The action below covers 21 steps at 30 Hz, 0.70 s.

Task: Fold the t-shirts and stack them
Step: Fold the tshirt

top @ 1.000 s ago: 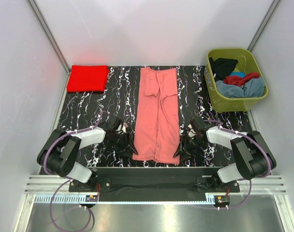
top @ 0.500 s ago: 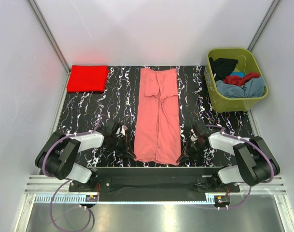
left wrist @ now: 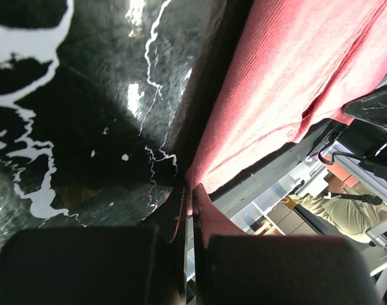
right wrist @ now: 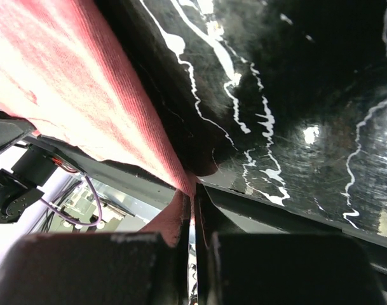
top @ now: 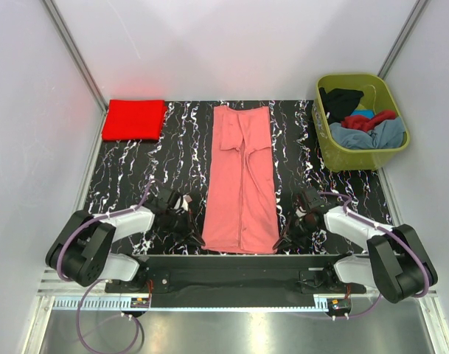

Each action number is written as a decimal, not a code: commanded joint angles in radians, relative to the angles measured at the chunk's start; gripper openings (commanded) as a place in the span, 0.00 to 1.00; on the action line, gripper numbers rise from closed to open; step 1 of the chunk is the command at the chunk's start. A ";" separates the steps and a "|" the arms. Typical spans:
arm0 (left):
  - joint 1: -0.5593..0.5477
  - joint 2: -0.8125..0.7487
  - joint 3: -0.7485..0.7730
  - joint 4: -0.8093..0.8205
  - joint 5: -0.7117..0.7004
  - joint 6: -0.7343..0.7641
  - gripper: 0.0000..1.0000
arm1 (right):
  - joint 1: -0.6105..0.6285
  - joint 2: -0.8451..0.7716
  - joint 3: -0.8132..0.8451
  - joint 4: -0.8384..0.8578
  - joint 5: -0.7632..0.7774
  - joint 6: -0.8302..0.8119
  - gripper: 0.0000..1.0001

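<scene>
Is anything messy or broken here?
Nothing looks broken or spilled. The only mess is in the olive-green plastic tub at the far right: a black t-shirt, a dark red t-shirt and a grey-blue t-shirt lie crumpled inside. The salmon pink t-shirt lies flat mid-table; the bright red folded t-shirt sits neat, far left.

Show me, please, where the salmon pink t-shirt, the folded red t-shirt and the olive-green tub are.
salmon pink t-shirt (top: 240, 177): top external view, middle of the long folded strip.
folded red t-shirt (top: 133, 119): top external view, centre of the folded square.
olive-green tub (top: 354, 158): top external view, its near wall.
</scene>
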 commanded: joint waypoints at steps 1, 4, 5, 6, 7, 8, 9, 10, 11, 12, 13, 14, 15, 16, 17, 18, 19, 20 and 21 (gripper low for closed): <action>-0.007 -0.019 -0.025 -0.039 -0.039 0.008 0.00 | 0.010 -0.014 0.011 -0.028 0.023 0.013 0.00; -0.008 -0.016 -0.011 -0.035 -0.026 0.009 0.00 | 0.010 -0.006 0.030 -0.025 0.010 0.008 0.00; -0.008 -0.019 -0.005 -0.037 -0.021 0.011 0.00 | 0.010 -0.007 0.039 -0.025 0.003 0.005 0.00; -0.010 -0.022 0.012 -0.040 -0.016 0.012 0.00 | 0.010 -0.010 0.060 -0.027 0.000 0.001 0.00; -0.008 -0.026 0.026 -0.046 -0.016 0.013 0.00 | 0.010 -0.015 0.074 -0.028 -0.002 0.002 0.00; -0.010 -0.040 0.058 -0.061 -0.016 0.014 0.00 | 0.008 -0.020 0.091 -0.031 0.006 0.008 0.00; -0.008 -0.048 0.079 -0.074 -0.019 0.016 0.00 | 0.005 -0.020 0.134 -0.045 0.009 0.008 0.00; -0.004 -0.060 0.101 -0.087 -0.030 0.016 0.00 | 0.002 -0.006 0.160 -0.059 0.010 0.001 0.00; 0.002 -0.065 0.124 -0.106 -0.032 0.003 0.00 | -0.005 0.005 0.190 -0.071 0.023 -0.002 0.00; 0.019 -0.066 0.170 -0.107 -0.033 -0.006 0.00 | -0.021 0.019 0.252 -0.091 0.026 -0.018 0.00; 0.028 -0.060 0.194 -0.108 -0.033 -0.012 0.00 | -0.031 0.058 0.281 -0.094 0.026 -0.027 0.00; 0.039 -0.051 0.223 -0.120 -0.036 -0.018 0.00 | -0.044 0.081 0.313 -0.102 0.027 -0.050 0.00; 0.062 -0.037 0.281 -0.123 -0.039 -0.017 0.00 | -0.071 0.107 0.374 -0.113 0.026 -0.062 0.00; 0.073 0.004 0.314 -0.126 -0.039 -0.014 0.00 | -0.085 0.164 0.407 -0.116 0.023 -0.078 0.00; 0.090 0.032 0.383 -0.138 -0.041 -0.003 0.00 | -0.096 0.196 0.441 -0.120 0.021 -0.113 0.00; 0.099 0.062 0.417 -0.144 -0.042 0.003 0.00 | -0.113 0.228 0.506 -0.142 0.020 -0.130 0.00; 0.107 0.128 0.452 -0.147 -0.030 0.009 0.00 | -0.137 0.287 0.540 -0.149 0.014 -0.148 0.00; 0.114 0.162 0.518 -0.153 -0.023 0.016 0.00 | -0.154 0.317 0.572 -0.156 0.007 -0.176 0.00; 0.130 0.197 0.552 -0.155 -0.016 0.017 0.00 | -0.166 0.348 0.646 -0.177 0.000 -0.188 0.00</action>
